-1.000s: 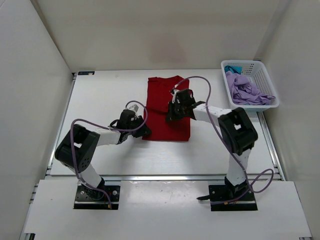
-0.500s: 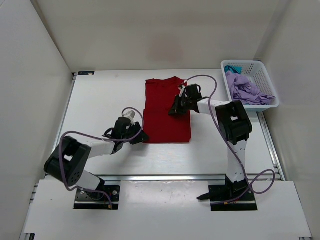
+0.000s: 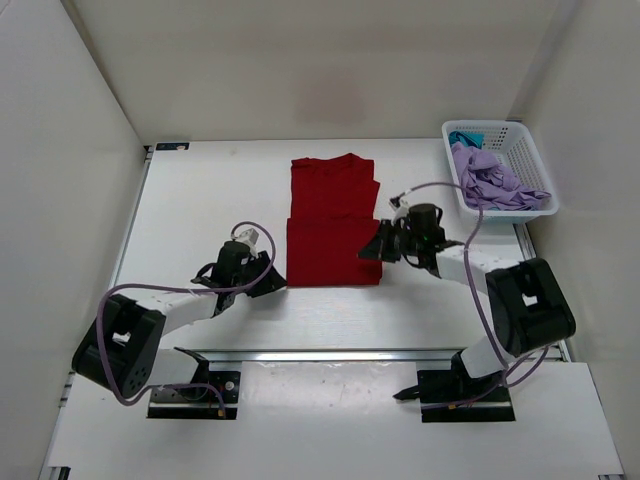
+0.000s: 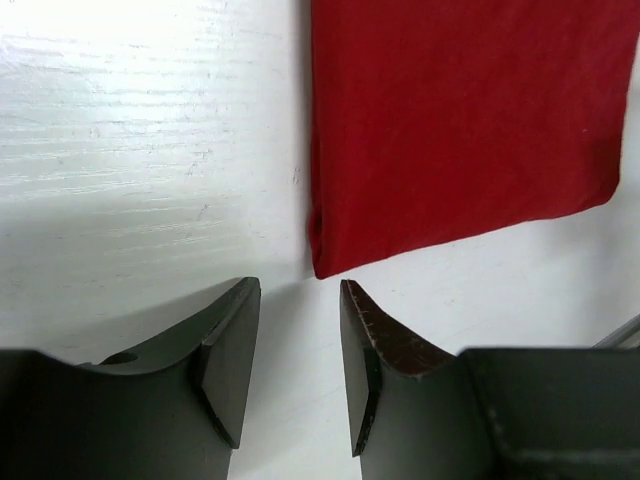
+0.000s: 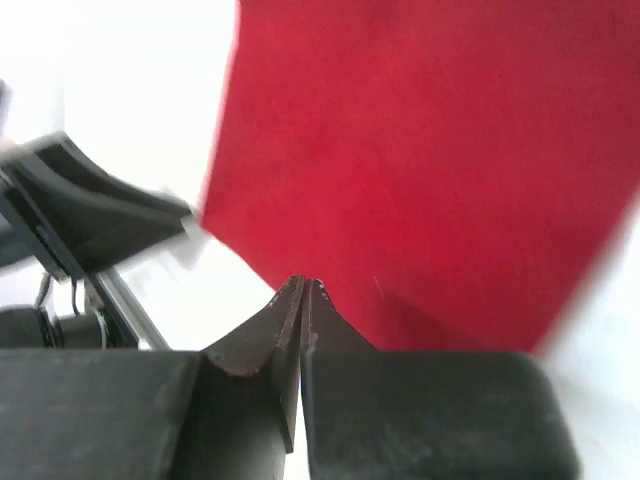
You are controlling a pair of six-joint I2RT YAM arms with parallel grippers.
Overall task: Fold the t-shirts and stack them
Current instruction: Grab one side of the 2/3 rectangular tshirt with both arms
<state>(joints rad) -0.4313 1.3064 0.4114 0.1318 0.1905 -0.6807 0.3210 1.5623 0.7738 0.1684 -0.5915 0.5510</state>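
We see the dark red soft fabric t-shirt (image 3: 333,225) lying from 12 to 6 o'clock. The left gripper (image 4: 298,300) waits spread and empty at its 7 o'clock corner. The right gripper (image 3: 372,248), fingers pressed together, is at 5 o'clock.

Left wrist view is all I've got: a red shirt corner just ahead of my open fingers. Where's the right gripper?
Observer: The right gripper is across from you, at the right edge of the dark red shirt, on its near half, fingers shut.
Operator: Is it holding cloth?
Observer: Can't tell. In the right wrist view the closed tips sit over red fabric, with none visibly pinched.
Operator: Where are the other shirts?
Observer: Both are in the white basket at the table's far right: the lavender shirt heaped up, the teal shirt peeking out at the far end.
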